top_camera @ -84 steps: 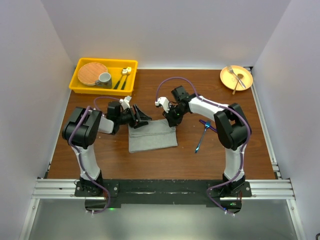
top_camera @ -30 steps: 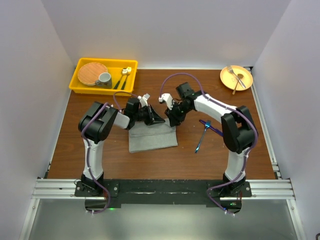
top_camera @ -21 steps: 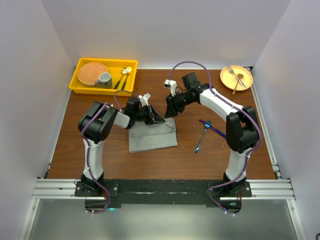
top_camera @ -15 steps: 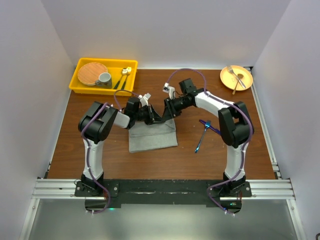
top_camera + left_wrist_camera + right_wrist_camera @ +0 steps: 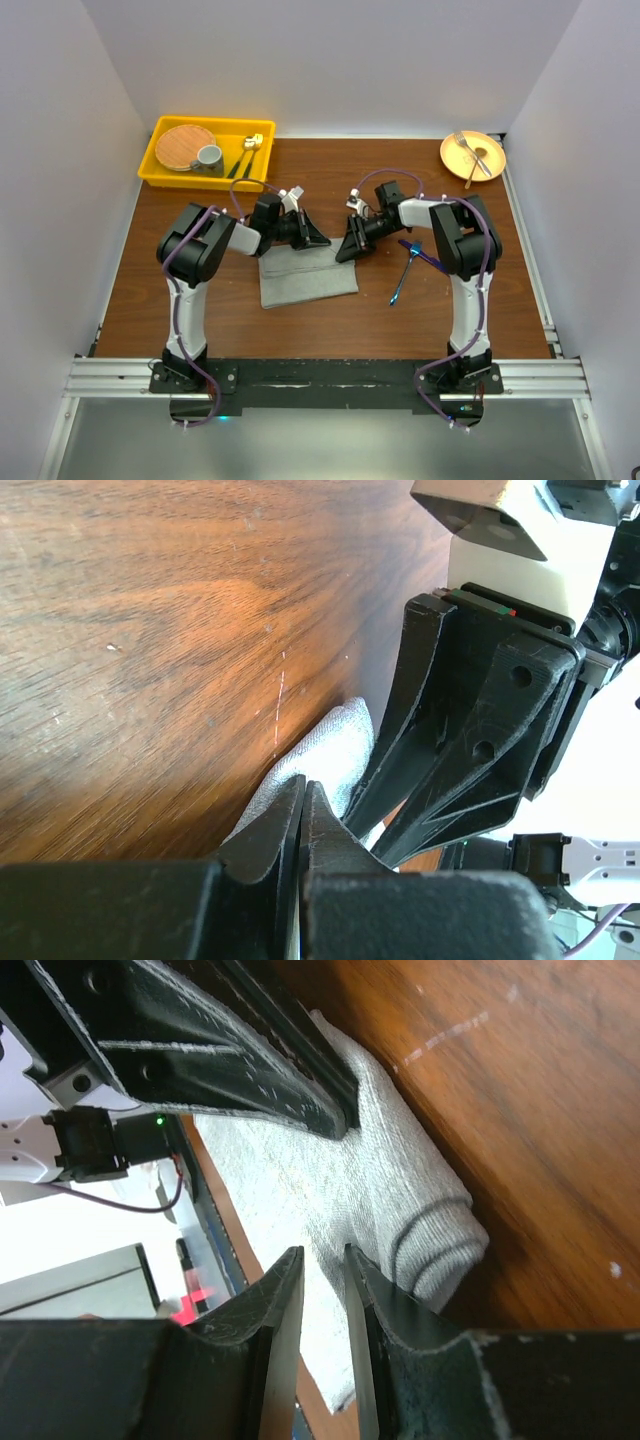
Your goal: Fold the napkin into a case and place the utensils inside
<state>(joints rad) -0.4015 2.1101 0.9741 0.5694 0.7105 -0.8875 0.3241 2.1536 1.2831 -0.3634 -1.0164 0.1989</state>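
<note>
From above, the folded plain grey cloth napkin (image 5: 308,278) lies mid-frame on the wooden desk (image 5: 330,330), with slim blue and purple utensils (image 5: 407,270) to its right. Left wrist view: the left gripper (image 5: 303,785) is pressed together at the napkin's edge. Right wrist view: the right gripper (image 5: 322,1260) is narrowly parted over the napkin.

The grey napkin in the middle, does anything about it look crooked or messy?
Yes. The napkin lies slightly skewed on the table, and its far right corner is bunched into a small roll next to the right gripper. Nothing looks spilled or torn.
</note>
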